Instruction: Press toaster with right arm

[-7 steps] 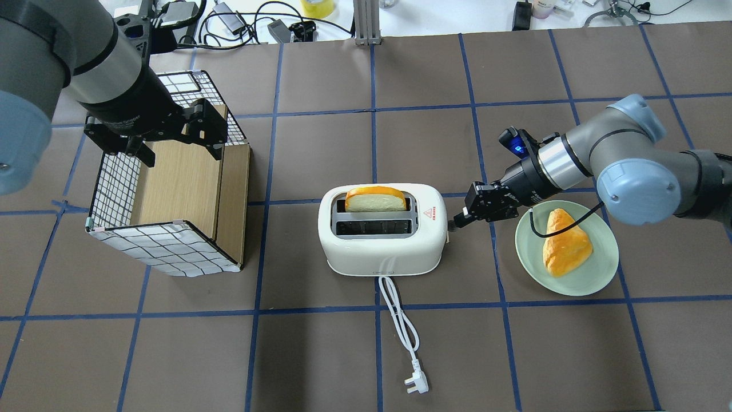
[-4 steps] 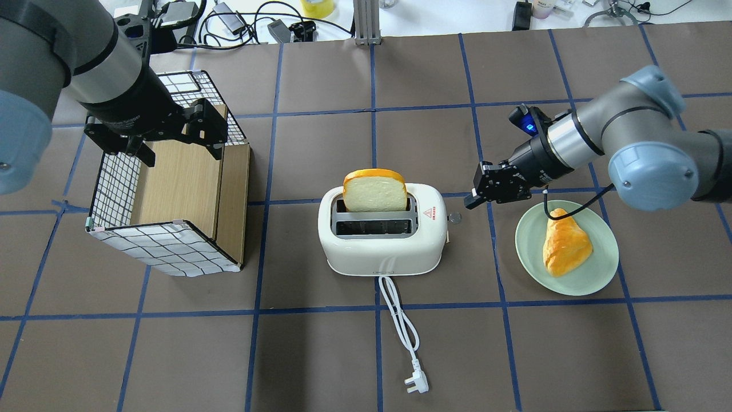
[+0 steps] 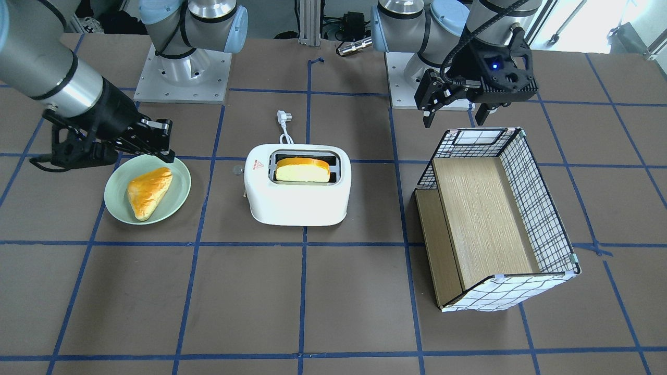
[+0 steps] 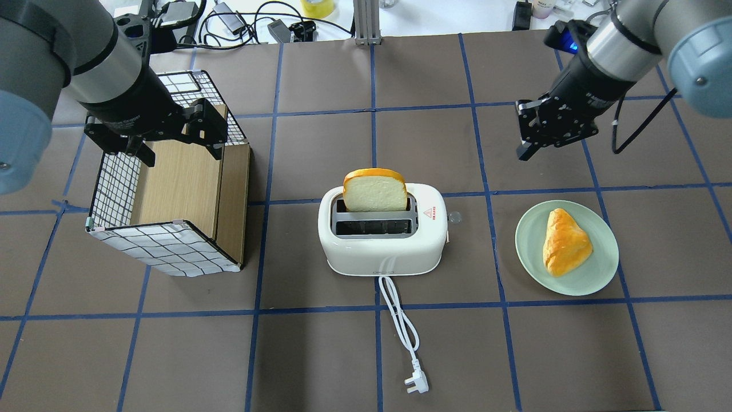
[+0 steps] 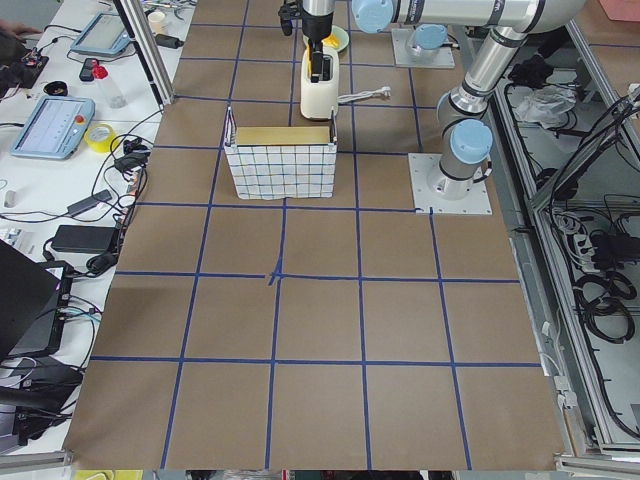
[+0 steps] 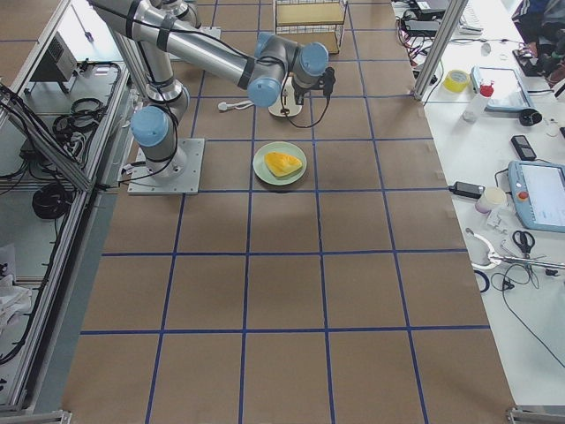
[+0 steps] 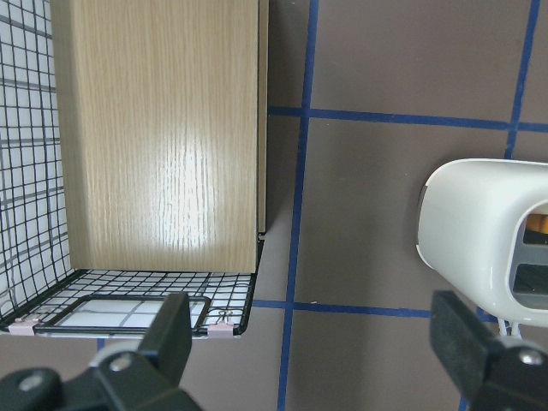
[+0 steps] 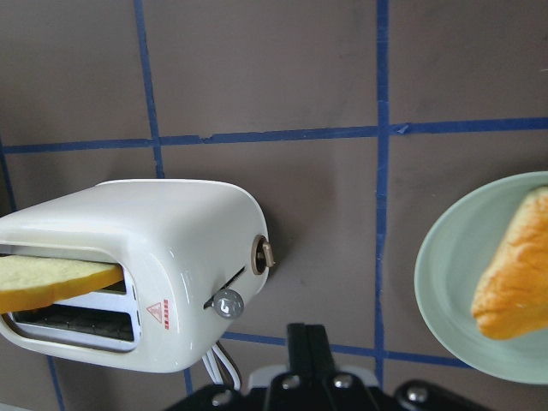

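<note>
The white toaster (image 4: 382, 237) sits central on the surface (image 4: 171, 343), bread slice (image 4: 374, 195) raised — our right tool (image 4: 525, 150), pinched together and empty, hangs well apart. We judge it light, smooth, liable to skid; press straight down on the small end lever (image 8: 228, 303) — not the shell.

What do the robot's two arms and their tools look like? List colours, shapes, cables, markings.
The left arm and right arm match: silver-grey tubes with pale-blue round joint caps, a bright metal band, then a black wrist. Each ends in a black two-finger tool, the left tool and right tool, with a blue light. A black cable loops off the right wrist.
</note>
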Robot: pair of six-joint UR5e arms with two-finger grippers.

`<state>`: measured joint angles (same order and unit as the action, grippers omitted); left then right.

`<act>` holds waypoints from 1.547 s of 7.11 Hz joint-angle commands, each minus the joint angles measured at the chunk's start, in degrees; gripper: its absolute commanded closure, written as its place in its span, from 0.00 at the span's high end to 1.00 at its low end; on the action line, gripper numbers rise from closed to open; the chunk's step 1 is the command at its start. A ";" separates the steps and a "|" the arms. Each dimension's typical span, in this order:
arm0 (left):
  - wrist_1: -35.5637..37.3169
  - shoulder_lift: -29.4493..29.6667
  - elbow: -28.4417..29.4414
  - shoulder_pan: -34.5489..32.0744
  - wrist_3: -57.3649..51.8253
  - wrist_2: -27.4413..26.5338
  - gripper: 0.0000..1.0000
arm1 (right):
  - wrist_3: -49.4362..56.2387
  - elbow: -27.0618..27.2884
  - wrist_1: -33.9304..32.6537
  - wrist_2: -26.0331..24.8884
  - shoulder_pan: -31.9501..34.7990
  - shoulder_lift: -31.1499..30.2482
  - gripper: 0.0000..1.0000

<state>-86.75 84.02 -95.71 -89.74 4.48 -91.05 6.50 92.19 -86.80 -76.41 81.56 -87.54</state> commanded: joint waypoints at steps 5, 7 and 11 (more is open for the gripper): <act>0.00 0.00 0.00 0.00 0.00 0.00 1.00 | -13.79 -8.08 -5.02 -20.19 11.16 0.79 1.00; 0.00 0.00 0.00 0.00 0.00 0.00 1.00 | -13.18 -7.90 -7.41 -16.41 11.08 0.88 1.00; 0.00 0.00 0.00 0.00 0.00 0.00 1.00 | -13.09 -7.82 -7.60 -16.75 11.07 0.88 1.00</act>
